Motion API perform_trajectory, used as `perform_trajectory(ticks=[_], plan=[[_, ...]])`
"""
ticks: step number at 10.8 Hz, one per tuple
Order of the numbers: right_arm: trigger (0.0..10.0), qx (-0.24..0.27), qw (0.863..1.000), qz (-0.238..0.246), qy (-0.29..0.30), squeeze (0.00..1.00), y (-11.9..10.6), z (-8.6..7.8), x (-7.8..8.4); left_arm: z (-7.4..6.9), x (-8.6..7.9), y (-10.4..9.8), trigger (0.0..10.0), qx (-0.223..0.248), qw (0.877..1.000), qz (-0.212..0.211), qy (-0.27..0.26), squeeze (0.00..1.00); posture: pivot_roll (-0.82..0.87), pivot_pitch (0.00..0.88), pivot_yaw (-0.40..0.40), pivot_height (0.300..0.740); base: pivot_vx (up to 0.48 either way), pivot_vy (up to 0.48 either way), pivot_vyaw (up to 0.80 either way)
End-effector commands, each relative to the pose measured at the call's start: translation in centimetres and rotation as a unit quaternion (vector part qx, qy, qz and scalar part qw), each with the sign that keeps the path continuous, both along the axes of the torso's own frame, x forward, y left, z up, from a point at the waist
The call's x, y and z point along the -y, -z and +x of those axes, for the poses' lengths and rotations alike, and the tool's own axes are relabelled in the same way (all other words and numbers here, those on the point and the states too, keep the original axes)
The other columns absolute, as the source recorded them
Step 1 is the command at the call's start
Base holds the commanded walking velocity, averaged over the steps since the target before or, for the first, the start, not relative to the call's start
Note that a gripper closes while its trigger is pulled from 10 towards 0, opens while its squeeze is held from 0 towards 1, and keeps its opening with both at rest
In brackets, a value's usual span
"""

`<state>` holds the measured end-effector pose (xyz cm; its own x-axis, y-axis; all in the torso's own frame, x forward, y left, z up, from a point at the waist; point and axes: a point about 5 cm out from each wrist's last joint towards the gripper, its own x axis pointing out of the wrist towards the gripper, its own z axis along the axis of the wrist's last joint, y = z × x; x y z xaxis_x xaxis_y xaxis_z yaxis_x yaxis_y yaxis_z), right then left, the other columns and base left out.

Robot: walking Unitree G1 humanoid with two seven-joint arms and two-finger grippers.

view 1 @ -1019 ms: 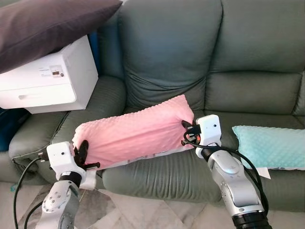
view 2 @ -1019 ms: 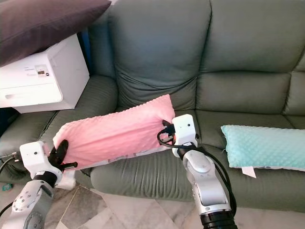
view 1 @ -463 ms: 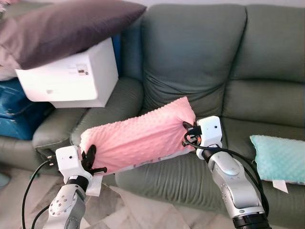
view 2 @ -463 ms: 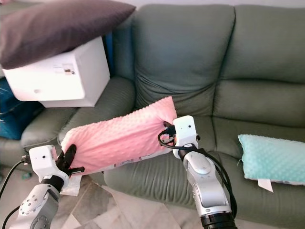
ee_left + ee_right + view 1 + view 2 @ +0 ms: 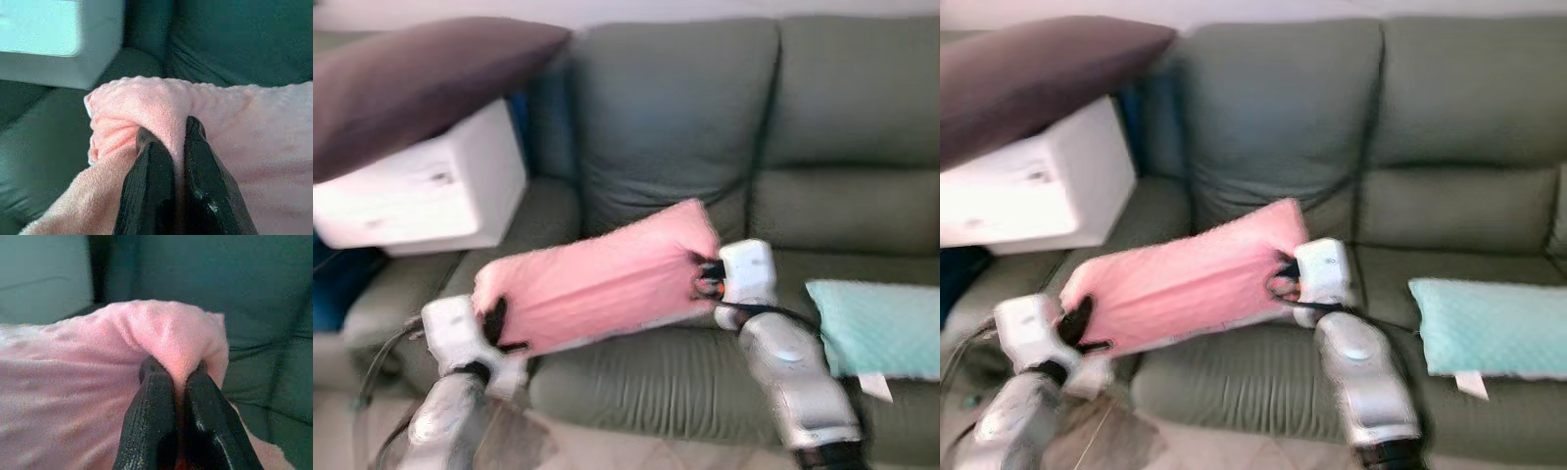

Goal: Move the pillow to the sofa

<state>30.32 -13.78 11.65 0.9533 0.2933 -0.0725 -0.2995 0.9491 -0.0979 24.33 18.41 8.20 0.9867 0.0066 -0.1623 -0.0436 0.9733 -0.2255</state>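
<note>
left pincer (image 5: 171,134): fingers pinched together, arm forward | right pincer (image 5: 173,372): likewise

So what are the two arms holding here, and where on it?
The pink pillow: the left tool pinches a fold at one end, and the right tool pinches the opposite end. It hangs between them over the sofa.

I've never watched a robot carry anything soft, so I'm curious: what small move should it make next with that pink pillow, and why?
Probably carry it a little further forward over the seat. The pink pillow hangs tilted, pinched at each end by the left end effector and right end effector, above the front edge of the green sofa, so it likely isn't yet far enough in to set down.
</note>
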Motion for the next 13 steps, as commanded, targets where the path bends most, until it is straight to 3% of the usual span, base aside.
perform_trajectory(ticks=[1,10,13], plan=[[10.0,0.021,1.0,0.008,-0.009,0.0,-1.07,0.19,-0.84,-0.06,-1.09,-0.48,10.0,0.008,1.0,0.011,-0.015,0.0,-0.21,0.03,0.082,0.74,0.368,0.0,-0.72],[10.0,0.021,1.0,0.005,-0.013,0.0,-1.01,0.13,-0.93,0.23,-1.93,0.15,10.0,-0.023,0.998,0.0,-0.061,0.0,-0.2,0.028,0.08,0.74,0.037,0.0,-0.06],[10.0,0.023,1.0,0.006,-0.013,0.0,-1.07,0.21,-1.02,0.34,-1.99,0.29,10.0,-0.03,0.998,0.009,-0.056,0.0,-0.21,0.024,0.081,0.74,0.0,0.426,0.0]])
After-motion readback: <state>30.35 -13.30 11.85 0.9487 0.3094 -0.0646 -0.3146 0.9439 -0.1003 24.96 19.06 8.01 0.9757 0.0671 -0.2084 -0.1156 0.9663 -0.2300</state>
